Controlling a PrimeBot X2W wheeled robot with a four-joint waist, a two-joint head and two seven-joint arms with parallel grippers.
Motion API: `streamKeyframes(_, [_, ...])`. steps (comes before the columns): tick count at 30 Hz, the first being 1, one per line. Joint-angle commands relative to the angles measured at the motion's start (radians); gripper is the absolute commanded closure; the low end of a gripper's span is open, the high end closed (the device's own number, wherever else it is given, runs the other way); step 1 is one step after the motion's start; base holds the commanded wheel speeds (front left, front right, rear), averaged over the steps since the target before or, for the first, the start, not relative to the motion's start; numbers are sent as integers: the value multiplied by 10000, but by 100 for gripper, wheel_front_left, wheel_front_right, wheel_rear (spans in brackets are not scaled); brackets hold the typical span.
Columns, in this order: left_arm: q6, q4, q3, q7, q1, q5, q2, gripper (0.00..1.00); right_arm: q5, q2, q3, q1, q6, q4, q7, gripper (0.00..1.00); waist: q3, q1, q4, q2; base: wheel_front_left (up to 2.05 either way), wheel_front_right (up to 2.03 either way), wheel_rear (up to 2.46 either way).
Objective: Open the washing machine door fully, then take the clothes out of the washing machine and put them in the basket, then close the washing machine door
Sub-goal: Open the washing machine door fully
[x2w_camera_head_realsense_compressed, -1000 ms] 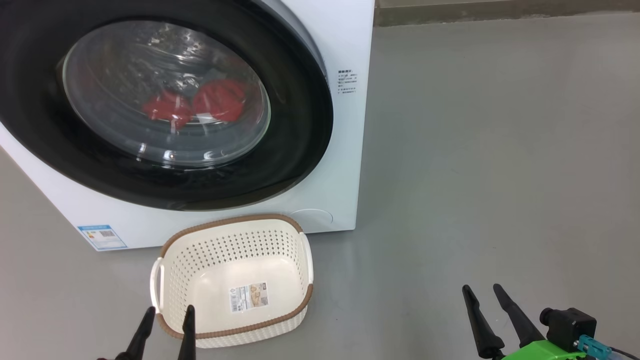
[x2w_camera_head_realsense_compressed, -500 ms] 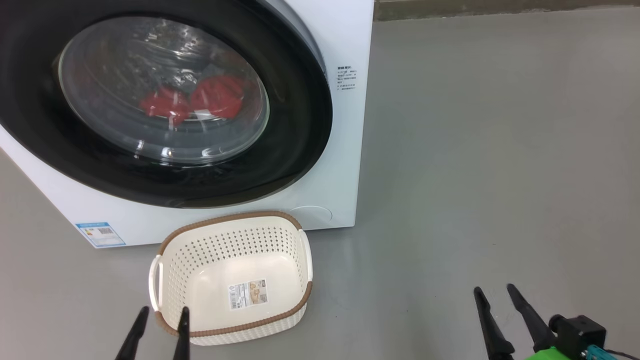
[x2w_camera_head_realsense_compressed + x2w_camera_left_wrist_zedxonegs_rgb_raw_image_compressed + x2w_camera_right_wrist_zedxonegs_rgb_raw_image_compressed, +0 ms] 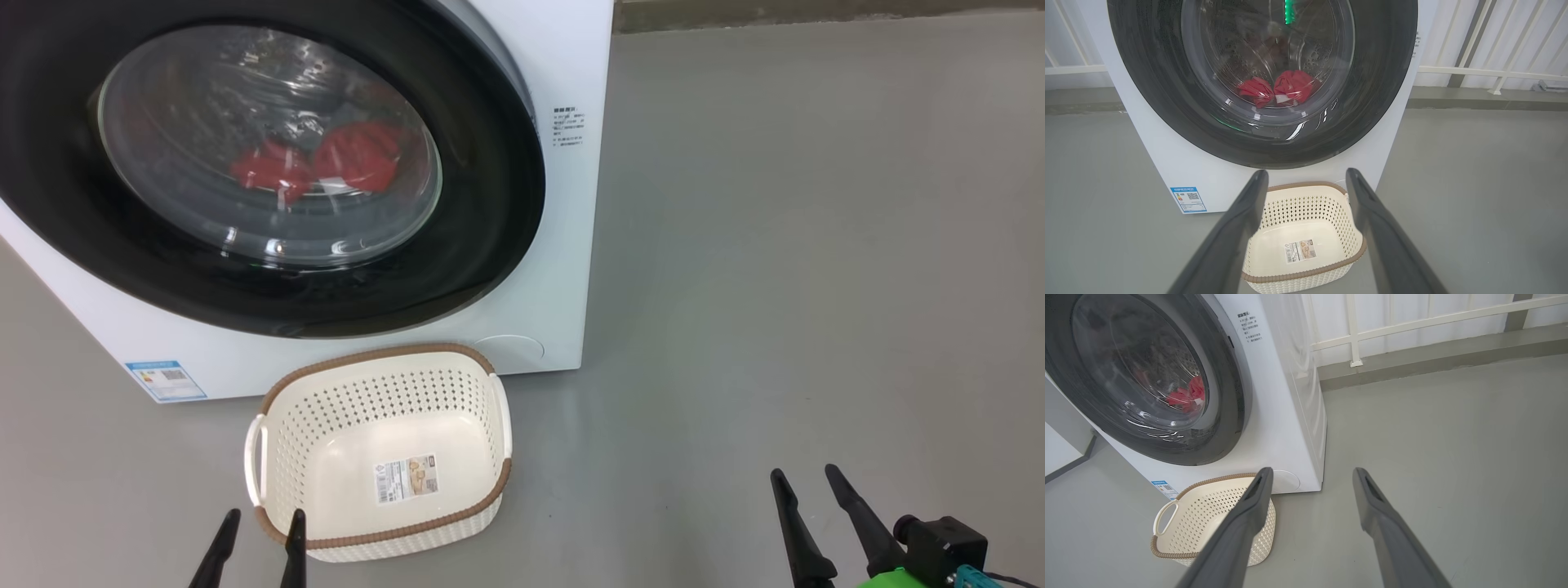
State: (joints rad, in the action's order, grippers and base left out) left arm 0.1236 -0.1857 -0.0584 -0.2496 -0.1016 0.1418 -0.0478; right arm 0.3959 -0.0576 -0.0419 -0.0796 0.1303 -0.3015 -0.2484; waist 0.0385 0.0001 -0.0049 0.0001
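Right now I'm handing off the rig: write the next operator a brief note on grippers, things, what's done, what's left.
Left gripper: open, empty, by the basket's near left corner.
Right gripper: open, empty, over floor.
Washing machine door not swung open; red clothes inside behind its glass. Basket empty, on the floor before the washing machine.
Done: nothing. Left: open door, move clothes to basket, close door.

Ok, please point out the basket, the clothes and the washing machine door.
basket [image 3: 375, 404], head view, perforated far wall.
clothes [image 3: 359, 155], head view, red fabric behind the glass.
washing machine door [image 3: 490, 204], head view, black rim, right side.
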Motion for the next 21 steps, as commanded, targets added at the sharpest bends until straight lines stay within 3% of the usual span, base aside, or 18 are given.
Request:
streamKeyframes(1, [39,215,-308,-122,273,11,-28,0,-87,-88,-265,191,4,267,-134,19,17,0,11,-1,0,0,0])
streamKeyframes(3, [45,225,-253,-122,301,50,-27,0,84,-77,-376,357,4,342,-134,96,46,0,23,-1,0,0,0])
streamKeyframes(4, [48,239,-216,-122,319,66,-27,0,198,-72,-436,485,4,420,-134,100,92,0,29,-1,0,0,0])
streamKeyframes(16, [60,623,216,-122,1048,458,-25,0,2826,8,-926,3285,4,1335,-134,100,1165,0,581,-1,0,0,0])
streamKeyframes(21, [66,669,386,-122,1414,582,-25,0,3935,-335,-1358,4632,4,1303,-134,100,1758,0,972,-1,0,0,0])
